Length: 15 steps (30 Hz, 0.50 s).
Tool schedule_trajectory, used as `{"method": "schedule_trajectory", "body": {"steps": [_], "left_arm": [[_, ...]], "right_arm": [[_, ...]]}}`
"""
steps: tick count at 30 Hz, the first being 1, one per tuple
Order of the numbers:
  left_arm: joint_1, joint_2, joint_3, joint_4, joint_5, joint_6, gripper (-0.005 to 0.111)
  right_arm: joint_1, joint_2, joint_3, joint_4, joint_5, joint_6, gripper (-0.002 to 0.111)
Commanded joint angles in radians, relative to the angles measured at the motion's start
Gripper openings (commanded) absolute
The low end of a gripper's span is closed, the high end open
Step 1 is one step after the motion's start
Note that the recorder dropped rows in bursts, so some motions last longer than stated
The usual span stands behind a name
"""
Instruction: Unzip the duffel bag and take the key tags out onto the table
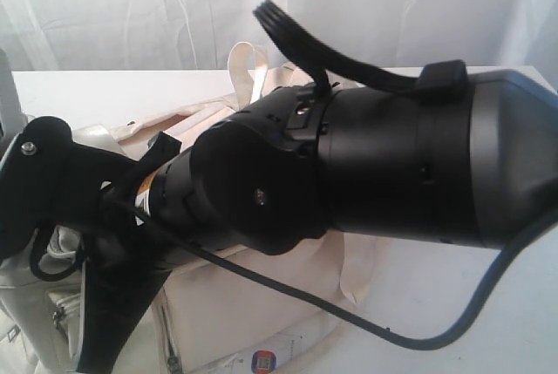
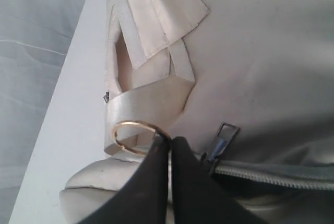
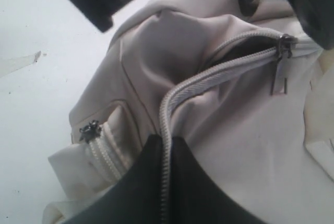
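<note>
The step of taking out the key tags is in hand, and I am judging it only partly done. The duffel bag (image 1: 235, 322) is lying on the table (image 1: 105, 95) under both arms, and its main zip (image 3: 209, 78) is gaping beside the slider (image 3: 286, 44), with dark lining (image 3: 242, 49) showing through. A fold of cloth is hiding how far that opening runs. The right gripper (image 3: 164, 148) is pressing down with its jaws drawn together on the zip's grey band, well apart from the slider, so to my eye it is pinning the bag, not pulling anything. The left gripper (image 2: 169, 143) is sitting near that same slider, with its fingers all but touching and only a sliver between them. Its tip is holding a loose gold ring (image 2: 131, 124) in front of a shiny strap (image 2: 146, 109). I cannot tell whether it is nipping any cloth. The next move, I reckon, is calling for the left gripper to lift the ring away and take it to the table while the other is holding the bag. Only then would another reach inside make sense. Counting up, I am seeing 1 bag, 2 grippers, 1 gold ring and 2 sliders, the second being the side-pocket slider (image 3: 90, 130). There is 1 paper label (image 1: 266, 359) on the bag's front. I am seeing the ring of 1 key tag, held in the left gripper.
</note>
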Motion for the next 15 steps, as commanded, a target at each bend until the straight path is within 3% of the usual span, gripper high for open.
{"method": "schedule_trajectory", "body": {"steps": [1, 10, 15], "left_arm": [[-0.001, 0.020, 0.005, -0.004, -0.019, -0.008, 0.000], [-0.001, 0.013, -0.045, -0.004, -0.056, -0.027, 0.000], [-0.001, 0.013, -0.076, -0.004, 0.043, -0.085, 0.000]], "right_arm": [[-0.002, -0.008, 0.004, 0.007, 0.020, 0.006, 0.000], [-0.002, -0.008, 0.004, 0.007, 0.034, 0.006, 0.000], [-0.002, -0.008, 0.004, 0.007, 0.041, 0.006, 0.000]]}}
